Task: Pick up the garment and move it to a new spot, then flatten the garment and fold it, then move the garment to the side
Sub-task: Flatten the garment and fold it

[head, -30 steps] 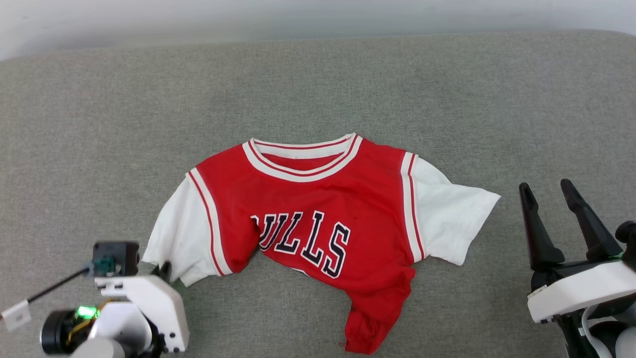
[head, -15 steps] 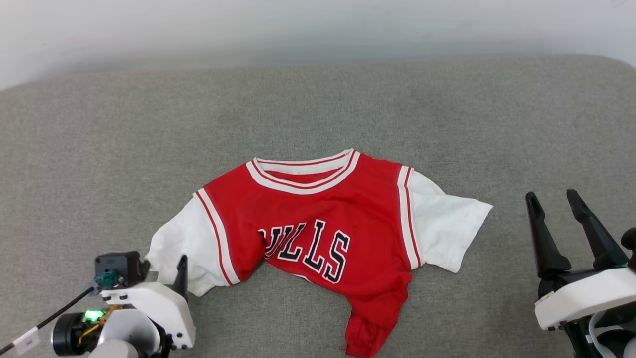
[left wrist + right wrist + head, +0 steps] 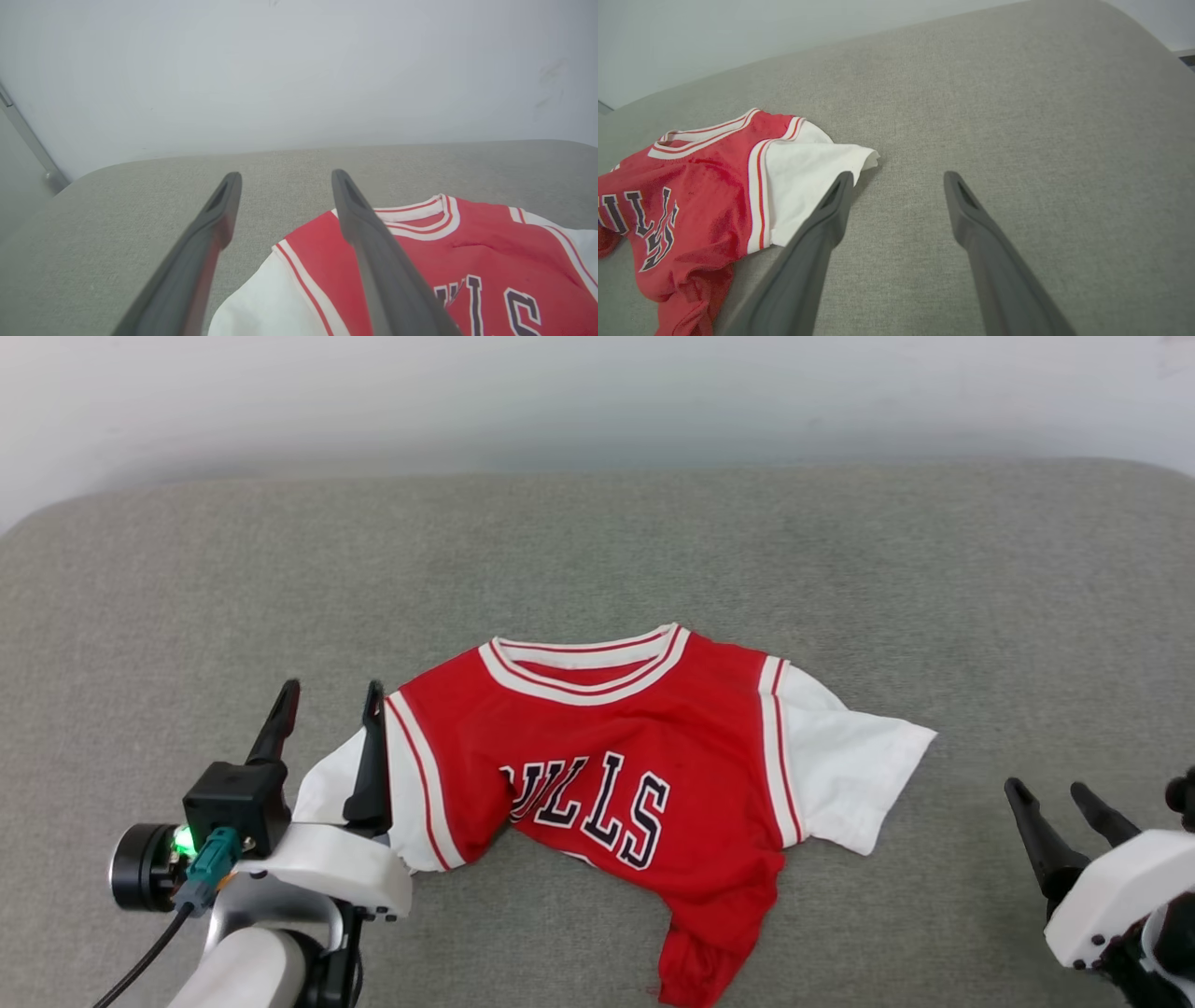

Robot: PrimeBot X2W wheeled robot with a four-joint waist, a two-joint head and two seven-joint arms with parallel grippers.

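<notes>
The garment [image 3: 616, 737] is a red jersey with white short sleeves and black "ULLS" lettering showing. It lies crumpled on the grey cushion, its left side tucked under and its hem bunched at the near right. My left gripper [image 3: 331, 689] is open just above the left white sleeve, nothing between its fingers. In the left wrist view the gripper [image 3: 285, 176] is open over the left edge of the garment [image 3: 467, 242]. My right gripper [image 3: 1046, 791] is open at the lower right, apart from the right sleeve. The right wrist view shows that gripper [image 3: 899, 176] empty, with the garment [image 3: 705, 186] to its left.
The grey upholstered cushion [image 3: 597, 551] spreads wide on all sides of the shirt, with rounded far corners. A pale wall [image 3: 597, 392] rises behind it. A black cable [image 3: 140, 961] trails from my left wrist.
My left gripper, shut on the left sleeve's edge a second ago, has opened and swung up, fingers pointing away. The head camera tilted, and my right gripper sank lower in view.
</notes>
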